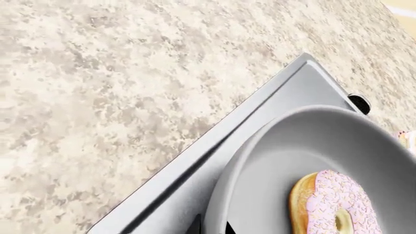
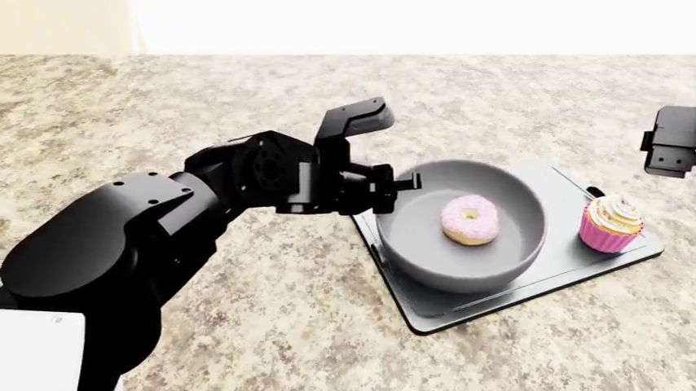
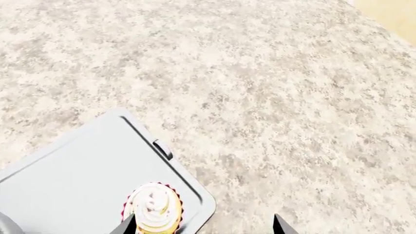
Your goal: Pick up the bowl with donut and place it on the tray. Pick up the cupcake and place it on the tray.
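There is one bowl [image 2: 462, 244], grey and round. There is one donut [image 2: 470, 219] with pink icing. There is one cupcake [image 2: 611, 223] in a pink wrapper. There is one tray [image 2: 435, 314], flat and grey. There is one bench [image 2: 272, 326] with a speckled stone top.

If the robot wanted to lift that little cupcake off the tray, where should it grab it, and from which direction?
Probably by the pink ribbed wrapper, low down, coming from above with a finger on either side. The cupcake stands upright on the tray, its soft frosting would squash, and the bowl crowds one side, so a descent from overhead looks clearest.
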You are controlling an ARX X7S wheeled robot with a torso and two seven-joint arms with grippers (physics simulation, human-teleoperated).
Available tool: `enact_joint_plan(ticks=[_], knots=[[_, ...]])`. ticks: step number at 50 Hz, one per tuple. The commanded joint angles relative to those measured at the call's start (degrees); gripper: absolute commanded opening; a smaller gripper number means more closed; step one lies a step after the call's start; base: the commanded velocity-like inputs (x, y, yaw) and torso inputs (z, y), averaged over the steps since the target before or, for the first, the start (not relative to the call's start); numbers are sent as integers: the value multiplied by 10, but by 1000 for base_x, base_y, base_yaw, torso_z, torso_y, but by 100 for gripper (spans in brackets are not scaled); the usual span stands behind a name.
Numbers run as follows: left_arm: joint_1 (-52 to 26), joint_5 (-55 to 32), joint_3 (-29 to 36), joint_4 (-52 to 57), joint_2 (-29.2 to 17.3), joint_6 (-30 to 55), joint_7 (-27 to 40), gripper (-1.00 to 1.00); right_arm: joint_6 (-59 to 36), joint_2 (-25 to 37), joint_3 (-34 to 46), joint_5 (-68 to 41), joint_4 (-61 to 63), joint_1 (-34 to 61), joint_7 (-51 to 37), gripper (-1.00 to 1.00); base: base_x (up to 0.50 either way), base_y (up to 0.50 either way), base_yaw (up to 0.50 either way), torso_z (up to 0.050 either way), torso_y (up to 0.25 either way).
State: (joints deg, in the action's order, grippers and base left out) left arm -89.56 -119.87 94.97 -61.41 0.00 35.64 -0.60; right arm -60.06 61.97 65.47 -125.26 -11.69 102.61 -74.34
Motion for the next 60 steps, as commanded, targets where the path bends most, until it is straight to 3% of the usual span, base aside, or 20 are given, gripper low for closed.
enact_joint_plan(ticks=[1,16,27,33,47,60], knots=[[3,8,-18,0,0,-19,6,100,2,1,1,5,0,-4,8,100,0,0,0,0,0],[-15,51,-24,-13,0,-50,-1,100,-1,-1,2,3,-2,0,6,100,0,0,0,0,0],[-148,27,-24,-58,-4,-14,0,100,-16,-1,-7,-30,12,29,-9,100,0,0,0,0,0],[-197,-6,-62,139,-123,-20,131,100,-23,-1,-17,-58,28,48,-11,100,0,0,0,0,0],[-246,-48,-105,337,-265,-32,287,100,-29,1,-44,-119,92,81,-6,100,0,0,0,0,0],[-275,-85,-154,604,-425,-65,438,100,-12,18,-78,-186,209,120,-21,100,0,0,0,0,0]])
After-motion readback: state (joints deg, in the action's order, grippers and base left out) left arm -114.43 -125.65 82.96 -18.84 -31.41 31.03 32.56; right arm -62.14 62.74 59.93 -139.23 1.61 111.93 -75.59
